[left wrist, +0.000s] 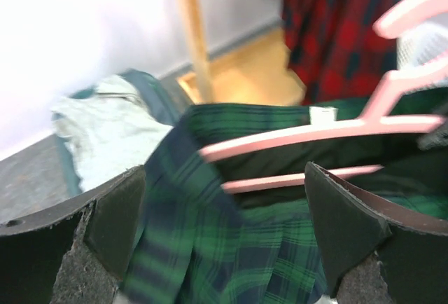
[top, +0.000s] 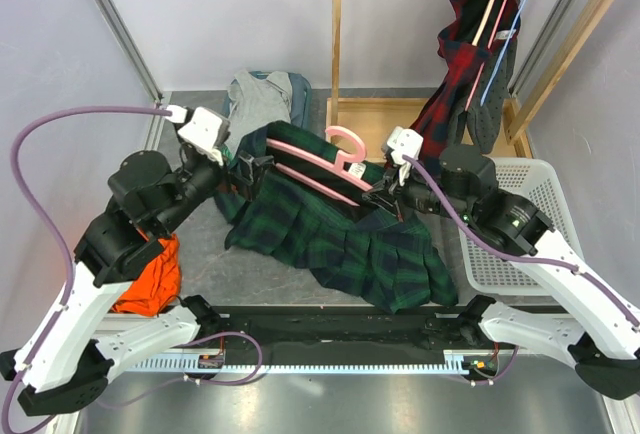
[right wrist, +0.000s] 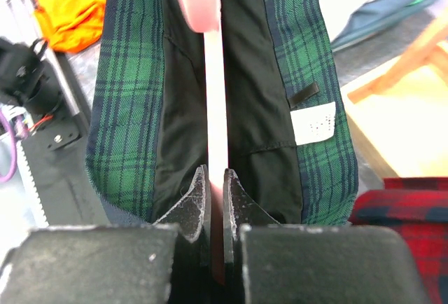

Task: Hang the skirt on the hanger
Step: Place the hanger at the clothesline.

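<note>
While the right gripper (right wrist: 215,181) pinches the hanger (right wrist: 215,94) tight, the left gripper (left wrist: 224,185) is wide open and empty, with the skirt (left wrist: 210,255) just in front.

Grey surface (top: 200,254) with a green plaid skirt (top: 340,244) hanging above it at centre, an orange cloth (top: 155,279) near the left edge, a grey garment (top: 258,99) at the far side, a wooden rack base (top: 370,114) behind, and a white basket (top: 540,179) at right.
</note>
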